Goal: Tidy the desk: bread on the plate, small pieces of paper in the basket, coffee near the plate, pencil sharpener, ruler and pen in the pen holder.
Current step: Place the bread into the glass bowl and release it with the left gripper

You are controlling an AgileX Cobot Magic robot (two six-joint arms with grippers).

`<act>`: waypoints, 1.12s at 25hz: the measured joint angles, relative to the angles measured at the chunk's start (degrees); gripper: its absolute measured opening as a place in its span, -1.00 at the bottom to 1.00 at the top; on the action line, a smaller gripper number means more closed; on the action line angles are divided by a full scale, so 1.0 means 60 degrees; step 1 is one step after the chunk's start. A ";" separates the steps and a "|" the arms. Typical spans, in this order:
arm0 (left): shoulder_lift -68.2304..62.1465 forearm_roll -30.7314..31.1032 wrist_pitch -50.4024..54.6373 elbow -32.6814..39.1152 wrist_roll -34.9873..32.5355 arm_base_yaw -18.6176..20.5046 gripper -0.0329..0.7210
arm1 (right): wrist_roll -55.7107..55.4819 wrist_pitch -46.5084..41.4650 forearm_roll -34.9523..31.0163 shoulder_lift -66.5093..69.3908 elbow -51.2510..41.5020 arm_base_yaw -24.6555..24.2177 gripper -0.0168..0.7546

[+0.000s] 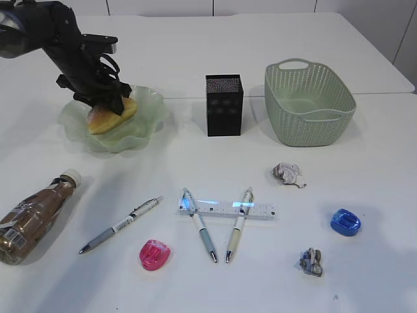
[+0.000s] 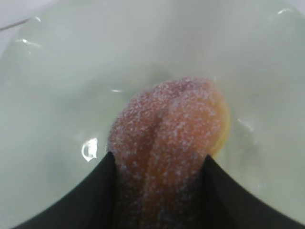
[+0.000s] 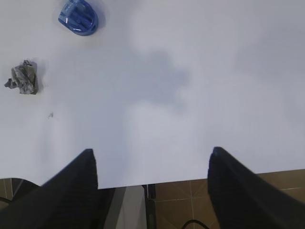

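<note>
The left gripper (image 2: pixel 159 191) has its two dark fingers (image 2: pixel 81 200) pressed against either side of the bread (image 2: pixel 171 129), a sugar-dusted golden bun that lies in the pale green plate (image 1: pixel 146 111) at the far left of the desk (image 1: pixel 195 52). The right gripper (image 3: pixel 152 181) hangs with its fingers (image 3: pixel 66 191) spread wide over the desk's near edge, holding nothing (only the right wrist view shows it). Nearest it lie a blue pencil sharpener (image 3: pixel 78 17) and one crumpled paper ball (image 3: pixel 24 78); a second paper ball (image 1: pixel 289 174) sits just in front of the basket (image 1: pixel 309 102). The ruler (image 1: pixel 225 209) rests across two pens (image 1: pixel 199 225), a third pen (image 1: pixel 120 225) and a pink sharpener (image 1: pixel 155 253) to their left. The coffee (image 1: pixel 32 218) lies on its side at the near left, the pen holder (image 1: pixel 224 104) upright between plate and basket.
</note>
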State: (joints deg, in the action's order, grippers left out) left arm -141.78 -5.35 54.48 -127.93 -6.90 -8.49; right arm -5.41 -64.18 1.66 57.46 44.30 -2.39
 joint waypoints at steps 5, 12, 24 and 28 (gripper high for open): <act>-0.0212 -0.0289 -0.0096 0.0000 0.0000 0.0038 0.12 | 0.0000 0.0000 -0.0034 0.0000 0.0000 0.0000 0.49; -0.0317 -0.0843 -0.0433 0.0000 0.0022 0.0046 0.65 | -0.0229 0.0000 -0.0052 0.0000 0.0000 0.0000 0.49; -0.0337 -0.0988 -0.0224 0.0000 0.0081 0.0197 0.79 | -0.0440 0.0000 -0.0052 0.0000 0.0000 0.0000 0.49; -0.0337 -0.0935 -0.0141 0.0000 0.0081 0.0243 0.81 | -0.0483 0.0000 -0.0052 0.0000 0.0000 0.0000 0.49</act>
State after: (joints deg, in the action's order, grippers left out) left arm -143.81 -10.96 53.63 -127.93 -6.41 -7.03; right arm -8.31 -64.18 1.35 57.46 44.30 -2.39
